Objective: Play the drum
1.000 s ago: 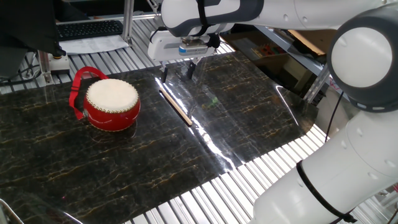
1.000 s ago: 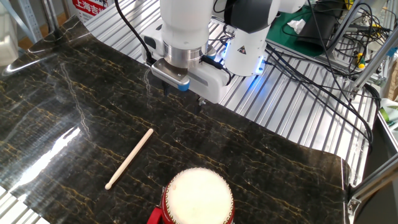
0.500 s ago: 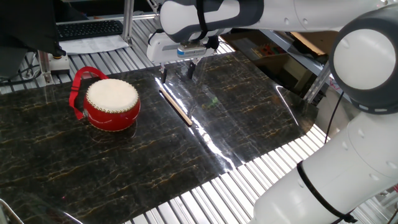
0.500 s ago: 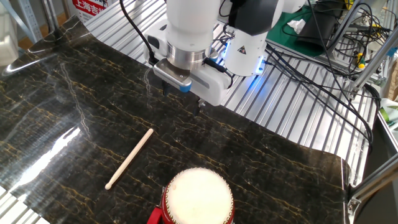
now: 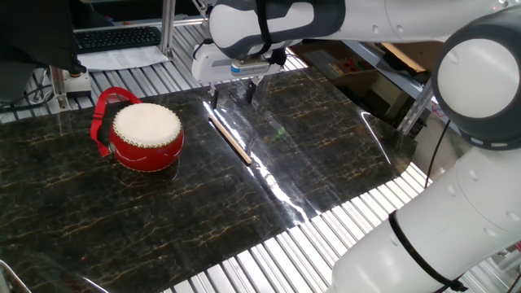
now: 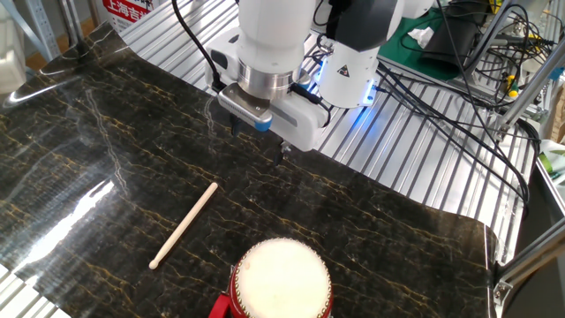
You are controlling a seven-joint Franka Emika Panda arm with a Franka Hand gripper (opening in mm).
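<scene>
Currently the white arm's end effector point(image 5: 234, 96) hangs over the far side of the dark marble-patterned tabletop point(image 5: 326, 155), close to its far edge, with its two dark fingers point(image 5: 215, 98) pointing down and spread apart, nothing between them. In the other fixed view the same end effector point(image 6: 258, 140) sits above the tabletop point(image 6: 71, 141) near the edge that borders the ribbed metal surface point(image 6: 415, 168), fingers apart and empty; the tips do not touch the tabletop. Small round red drum with cream-white skin head and studded rim point(image 5: 146, 134) stands upright toward the left end of the tabletop in one fixed view, red loop strap point(image 5: 104, 114) sticking up on its left side. In the other fixed view the drum point(image 6: 281, 281) is at the near edge, partly cut off by the frame bottom. Thin light wooden stick point(image 5: 229, 139) lies flat on the tabletop between drum and end effector, near the drum's right side but not touching it, one end close below the fingers. In the other fixed view the stick point(image 6: 184, 225) lies diagonally, left of the drum, apart from it and from the end effector. Black keyboard point(image 5: 114, 37) sits beyond the far edge, off the tabletop.
</scene>
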